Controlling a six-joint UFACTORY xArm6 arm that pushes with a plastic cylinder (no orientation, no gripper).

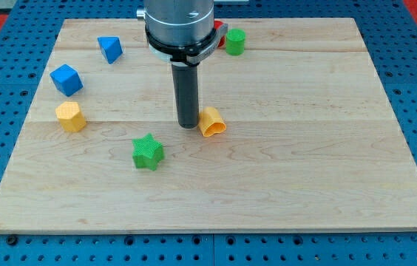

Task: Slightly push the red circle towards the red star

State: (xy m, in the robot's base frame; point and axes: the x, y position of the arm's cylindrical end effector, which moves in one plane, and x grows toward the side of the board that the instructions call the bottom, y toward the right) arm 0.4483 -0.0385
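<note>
Our tip (188, 124) rests on the pale wooden board (304, 162), touching or just beside the orange heart-like block (211, 122) on its left. We have no fingers to spread or close, only 1 dark rod. A small patch of red block (221, 41) peeks out behind our arm beside the green cylinder block (235, 41); its shape is hidden. At the view's left sit the blue triangular block (109, 49), blue cube (66, 79) and yellow-orange hexagonal block (70, 117). The green star block (148, 151) lies below-left of our tip.
</note>
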